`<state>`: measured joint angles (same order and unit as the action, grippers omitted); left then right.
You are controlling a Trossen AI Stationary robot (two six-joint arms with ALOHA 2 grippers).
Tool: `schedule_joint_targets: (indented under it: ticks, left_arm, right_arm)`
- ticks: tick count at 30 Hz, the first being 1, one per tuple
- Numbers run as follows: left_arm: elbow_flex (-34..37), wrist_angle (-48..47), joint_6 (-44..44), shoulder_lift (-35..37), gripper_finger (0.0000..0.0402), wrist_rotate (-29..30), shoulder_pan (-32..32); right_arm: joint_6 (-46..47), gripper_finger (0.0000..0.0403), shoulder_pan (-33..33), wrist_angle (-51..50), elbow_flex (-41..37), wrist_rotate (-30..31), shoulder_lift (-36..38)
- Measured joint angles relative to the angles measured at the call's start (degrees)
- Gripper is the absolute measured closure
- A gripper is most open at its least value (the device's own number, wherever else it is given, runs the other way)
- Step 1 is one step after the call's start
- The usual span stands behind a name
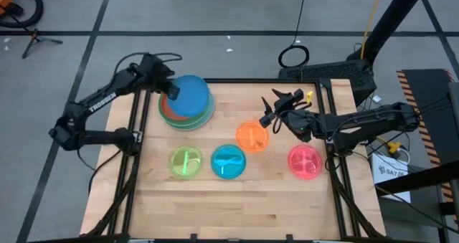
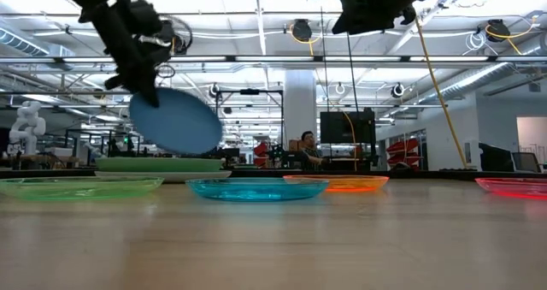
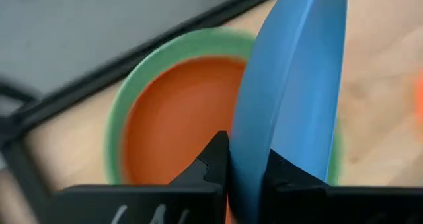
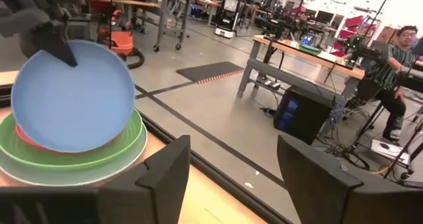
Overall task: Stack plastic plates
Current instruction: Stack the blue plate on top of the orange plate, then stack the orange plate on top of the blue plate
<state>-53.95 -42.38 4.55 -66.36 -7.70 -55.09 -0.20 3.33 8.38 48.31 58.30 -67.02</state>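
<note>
wooden table [image 1: 237,200] | left hand [image 1: 172,92] clamps blue plate [image 1: 192,96] | right hand [image 1: 271,112] open, empty

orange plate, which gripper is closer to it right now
Right. The right gripper hangs open high up, beyond the orange plate's far edge; the left gripper is off across the table, shut on the blue plate.

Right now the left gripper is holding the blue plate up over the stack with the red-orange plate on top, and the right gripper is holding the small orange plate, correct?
Not quite. The right gripper is open and empty; the small orange plate lies on the table, as the high view shows. The left gripper does hold the blue plate over the stack topped by the red-orange plate.
</note>
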Motion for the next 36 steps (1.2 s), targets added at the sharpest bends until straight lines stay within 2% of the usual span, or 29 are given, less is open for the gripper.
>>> schedule_joint_targets:
  ticks: [3,7,15,20,23,27,34,36]
  left_arm:
    - [0.0,-2.0,-1.1,-1.8,0.0378,0.2,-3.9]
    - [0.0,-2.7,-1.1,-3.2,0.0376,0.0,-6.0]
    - [0.0,-3.1,-1.0,-3.8,0.0287,0.0,-6.8]
    - [0.0,-3.0,-2.6,-3.8,0.0257,0.2,-6.6]
    - [0.0,-3.3,-4.0,-3.8,0.0254,0.8,-6.2]
    - [0.0,-5.9,-5.7,-3.8,0.0253,6.6,-6.2]
    - [0.0,-6.8,-6.6,-3.6,0.0252,6.6,-6.2]
    - [0.0,-6.7,-5.4,-3.1,0.0252,2.7,-5.6]
  right_arm:
    - [0.6,0.0182,0.0,0.0,0.0,0.0,0.0]
    - [0.9,0.0182,0.0,0.0,0.0,-0.1,0.0]
    - [1.1,0.0182,0.0,-1.4,0.0,-0.1,0.0]
    - [1.1,0.0182,0.0,-1.5,0.0,-0.1,0.0]
    - [2.5,0.0182,0.0,-2.5,0.0,-0.1,0.0]
    - [4.1,0.0182,-0.4,-3.9,0.0,-0.1,0.0]
    - [5.5,0.0182,-1.8,-4.6,0.0,-0.1,0.0]
    - [6.4,0.0182,-1.9,-6.3,0.0,-1.0,0.0]
